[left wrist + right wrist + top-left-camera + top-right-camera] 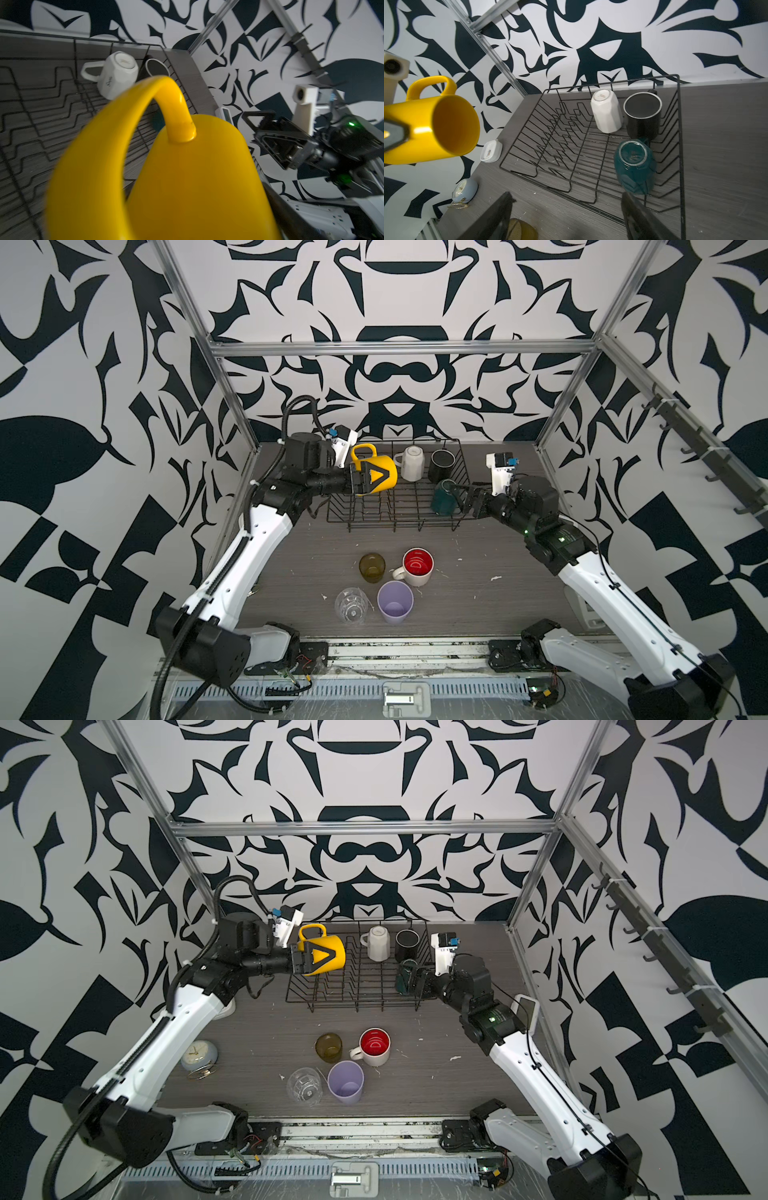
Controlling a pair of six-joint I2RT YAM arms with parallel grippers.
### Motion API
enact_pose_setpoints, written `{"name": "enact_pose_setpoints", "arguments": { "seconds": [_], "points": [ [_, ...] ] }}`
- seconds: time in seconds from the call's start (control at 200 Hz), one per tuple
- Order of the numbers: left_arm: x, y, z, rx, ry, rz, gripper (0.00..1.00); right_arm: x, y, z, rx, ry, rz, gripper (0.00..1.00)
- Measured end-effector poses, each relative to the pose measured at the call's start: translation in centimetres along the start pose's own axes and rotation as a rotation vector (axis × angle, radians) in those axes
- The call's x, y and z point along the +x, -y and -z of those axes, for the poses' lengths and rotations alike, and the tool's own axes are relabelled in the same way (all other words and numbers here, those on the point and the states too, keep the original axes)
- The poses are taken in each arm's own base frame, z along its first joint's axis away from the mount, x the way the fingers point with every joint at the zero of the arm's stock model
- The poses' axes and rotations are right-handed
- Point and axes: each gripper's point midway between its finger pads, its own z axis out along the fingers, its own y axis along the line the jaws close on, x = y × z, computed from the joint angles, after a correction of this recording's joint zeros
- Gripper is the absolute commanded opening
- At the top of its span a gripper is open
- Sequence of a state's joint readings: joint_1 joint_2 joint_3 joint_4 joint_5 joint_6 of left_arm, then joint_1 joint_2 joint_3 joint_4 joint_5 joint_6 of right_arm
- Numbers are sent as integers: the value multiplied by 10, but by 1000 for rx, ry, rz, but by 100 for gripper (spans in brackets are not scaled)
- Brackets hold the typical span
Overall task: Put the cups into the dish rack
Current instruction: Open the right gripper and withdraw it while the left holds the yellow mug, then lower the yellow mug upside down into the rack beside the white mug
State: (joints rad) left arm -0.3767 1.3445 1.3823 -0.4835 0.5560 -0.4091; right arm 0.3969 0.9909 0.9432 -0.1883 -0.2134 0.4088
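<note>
**Over the rack's left end, a yellow mug in the grip**

Above the left end of the dish rack (395, 523), the left gripper (371, 478) is clamped on the yellow mug (390, 475). Its fingers are spread wide across the mug's body. The mug hangs clear of the wires on its side, with its handle up and its mouth turned toward the other arm.

At the rack's right near corner, the right gripper (566, 216) stands with its jaws wide apart and nothing between them. The teal mug (634, 166) sits base-up in the rack just ahead of one finger; whether they touch I cannot tell.

At the back of the rack, the white mug (411, 464) and the black mug (440, 464) stand side by side, both upside down.

On the grey wood-grain table (478, 593), in front of the rack, four cups stand mouth-up in a loose cluster:
- amber glass (372, 567)
- red-inside white mug (417, 566)
- clear glass (352, 605)
- lilac tumbler (395, 602)

A small pale-blue clock (198, 1058) rests near the table's left edge. Walls with a bold black-and-white pattern enclose the cell, braced by an aluminium frame (399, 348). A hook rail (706, 456) runs along the right wall.
</note>
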Motion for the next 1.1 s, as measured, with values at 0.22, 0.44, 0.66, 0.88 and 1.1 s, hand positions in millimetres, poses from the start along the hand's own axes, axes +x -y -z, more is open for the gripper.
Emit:
{"name": "enact_pose_setpoints", "arguments": {
  "seconds": [0.22,0.44,0.66,0.88,1.1],
  "points": [
    [-1,-25,-36,-166,-93,10,0,11,13,-1,49,-45,-22,90],
    [-13,-36,-70,-298,-145,-36,0,21,21,-3,73,-87,-22,91],
    [-3,-54,-117,-416,-243,-69,0,23,23,-1,82,-96,0,91],
    [9,-72,-160,-528,-323,-110,0,31,27,3,88,-106,7,91],
    [21,-95,-189,-611,-372,-123,0,48,34,4,106,-147,3,91]
  ]
}}
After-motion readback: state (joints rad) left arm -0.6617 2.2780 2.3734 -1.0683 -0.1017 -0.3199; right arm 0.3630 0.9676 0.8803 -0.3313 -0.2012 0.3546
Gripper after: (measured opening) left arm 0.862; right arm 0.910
